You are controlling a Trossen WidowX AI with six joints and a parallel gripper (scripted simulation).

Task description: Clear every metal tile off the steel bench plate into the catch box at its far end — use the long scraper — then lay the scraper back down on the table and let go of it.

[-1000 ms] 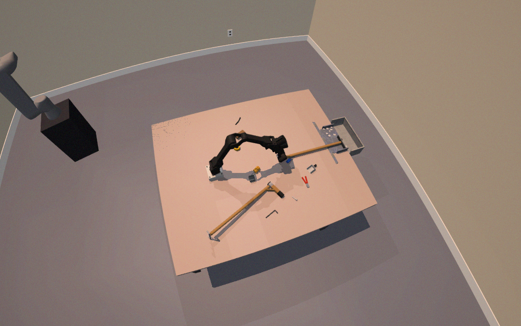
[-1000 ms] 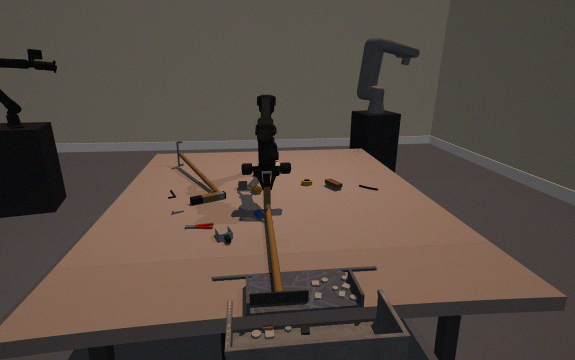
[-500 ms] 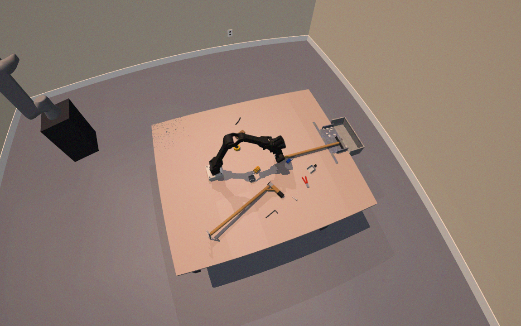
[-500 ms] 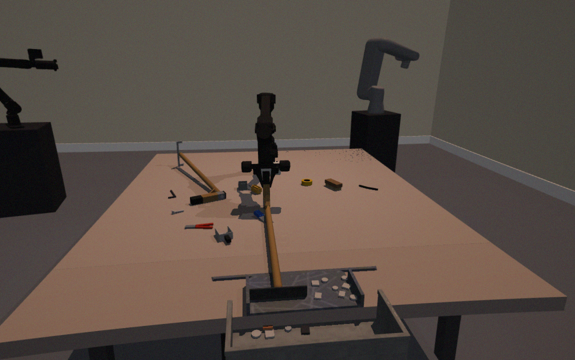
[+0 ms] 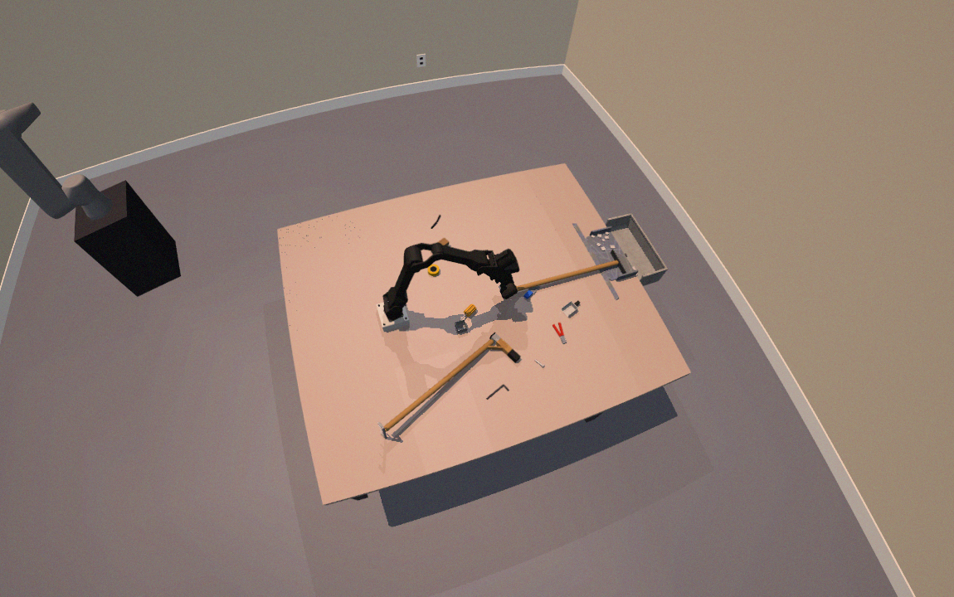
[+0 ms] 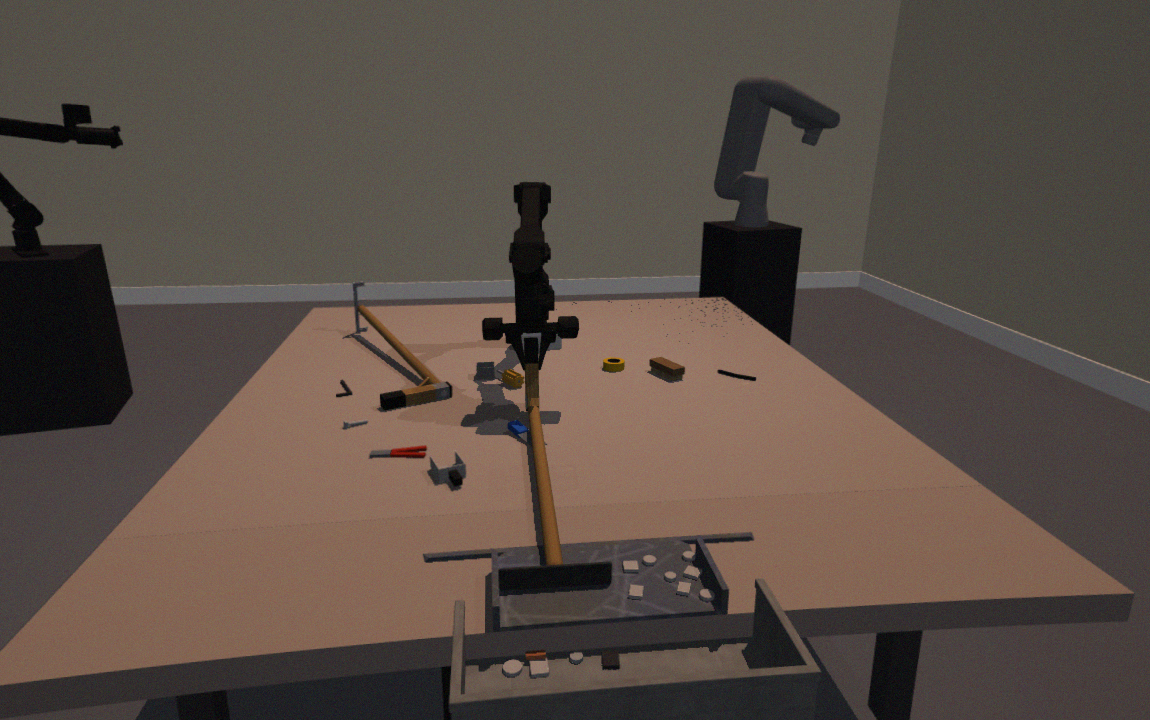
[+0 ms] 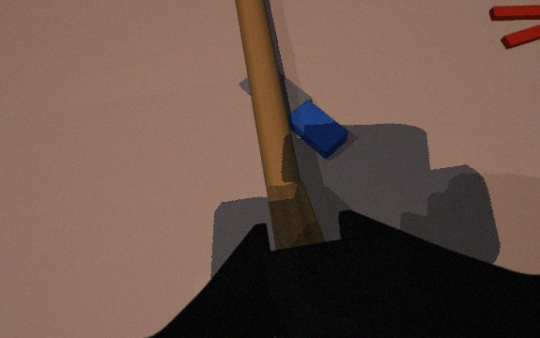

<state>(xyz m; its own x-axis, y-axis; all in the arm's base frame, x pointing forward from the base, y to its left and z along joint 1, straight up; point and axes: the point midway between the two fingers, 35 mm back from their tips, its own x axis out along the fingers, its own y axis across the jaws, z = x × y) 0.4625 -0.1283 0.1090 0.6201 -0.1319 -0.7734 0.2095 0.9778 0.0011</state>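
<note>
My gripper (image 5: 513, 290) (image 6: 532, 360) (image 7: 303, 228) is shut on the handle end of the long scraper (image 5: 566, 276) (image 6: 542, 483) (image 7: 261, 70). Its dark blade (image 6: 554, 577) is over the left half of the steel bench plate (image 6: 592, 608) in the exterior view, a little back from the box-side edge. I cannot tell whether it touches. Several pale tiles (image 5: 601, 235) (image 6: 635, 591) lie on the plate's right half, beside the blade. The catch box (image 5: 652, 249) (image 6: 633, 700) sits past the plate's end, with several pieces inside, including a white tile (image 6: 539, 668).
A blue-handled tool (image 6: 518, 428) (image 7: 316, 131) lies under the scraper handle. Red pliers (image 5: 559, 333) (image 6: 404, 452) (image 7: 530, 12) and a grey bracket (image 6: 447, 471) lie beside it. Another long-handled tool (image 5: 440, 384) (image 6: 395, 345) rests on a mallet (image 5: 508, 351) (image 6: 413, 395). Low side walls (image 6: 711, 573) flank the plate.
</note>
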